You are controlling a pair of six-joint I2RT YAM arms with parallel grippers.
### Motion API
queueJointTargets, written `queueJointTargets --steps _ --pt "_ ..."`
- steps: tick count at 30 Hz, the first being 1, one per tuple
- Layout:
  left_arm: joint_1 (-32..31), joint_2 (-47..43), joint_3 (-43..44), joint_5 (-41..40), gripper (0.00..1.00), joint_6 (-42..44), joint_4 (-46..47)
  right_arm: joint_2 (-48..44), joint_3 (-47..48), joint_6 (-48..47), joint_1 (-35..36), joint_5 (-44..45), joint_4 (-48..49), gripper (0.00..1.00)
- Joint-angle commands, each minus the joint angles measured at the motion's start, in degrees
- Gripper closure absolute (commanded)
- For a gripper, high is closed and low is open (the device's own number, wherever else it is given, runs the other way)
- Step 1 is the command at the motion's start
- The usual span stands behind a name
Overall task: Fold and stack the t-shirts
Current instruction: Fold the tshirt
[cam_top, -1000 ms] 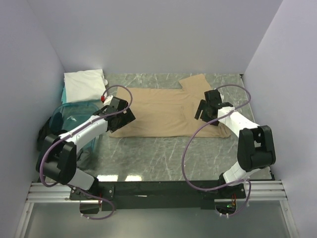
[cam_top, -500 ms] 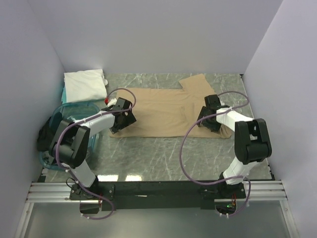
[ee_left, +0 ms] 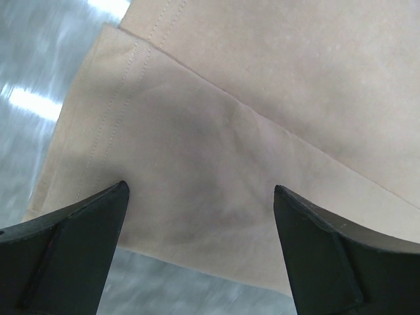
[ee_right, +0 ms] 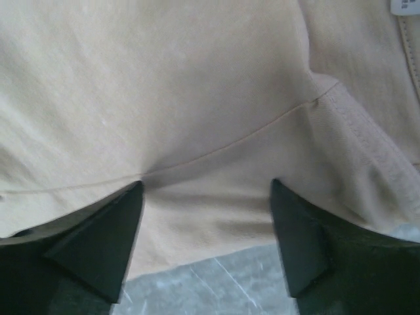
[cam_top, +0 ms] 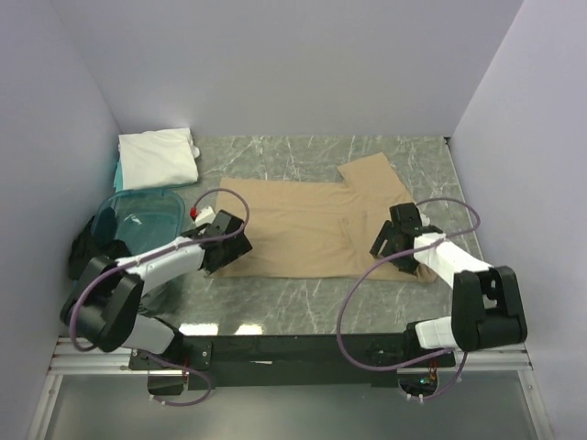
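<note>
A tan t-shirt (cam_top: pixel 307 220) lies spread on the marble table, partly folded, one sleeve pointing to the back right. My left gripper (cam_top: pixel 227 247) is open over the shirt's near left corner; the left wrist view shows the tan cloth (ee_left: pixel 216 151) between the wide-apart fingers. My right gripper (cam_top: pixel 393 246) is open over the shirt's near right corner, by the collar; the right wrist view shows the cloth (ee_right: pixel 197 118) and its near edge between the fingers. A folded white t-shirt (cam_top: pixel 158 156) lies at the back left.
A clear blue-tinted bin (cam_top: pixel 138 215) stands at the left, beside the left arm. White walls close in the table on the left, back and right. Bare marble (cam_top: pixel 303 298) lies between the shirt and the arm bases.
Both grippers have moved toward the near edge of the shirt, and the shirt has shifted toward the near side with them. The sleeve at the back right now lies further forward.
</note>
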Motion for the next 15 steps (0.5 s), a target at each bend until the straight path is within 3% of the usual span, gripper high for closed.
queueJointTargets --steps 1,3,9,15 --pt "-1.73 -3.67 -5.48 3.49 0.01 -6.16 -10.87 -3.34 -6.1 3.94 -0.54 -0.63 -8.58 0.11" --pt "-3.04 -7.27 -6.71 3.93 0.01 -7.13 -11.85 -7.64 -7.25 5.0 -0.63 -1.68 -9.11 0.0" --pt "-4.63 -12.82 -5.93 2.01 0.01 -7.93 -15.18 -14.33 -5.76 5.8 -0.54 1.66 -13.51 0.0" --pt "-4.46 -13.97 6.28 -5.46 0.01 -3.8 -17.82 -19.16 2.91 1.41 -0.54 2.43 -11.14 0.0"
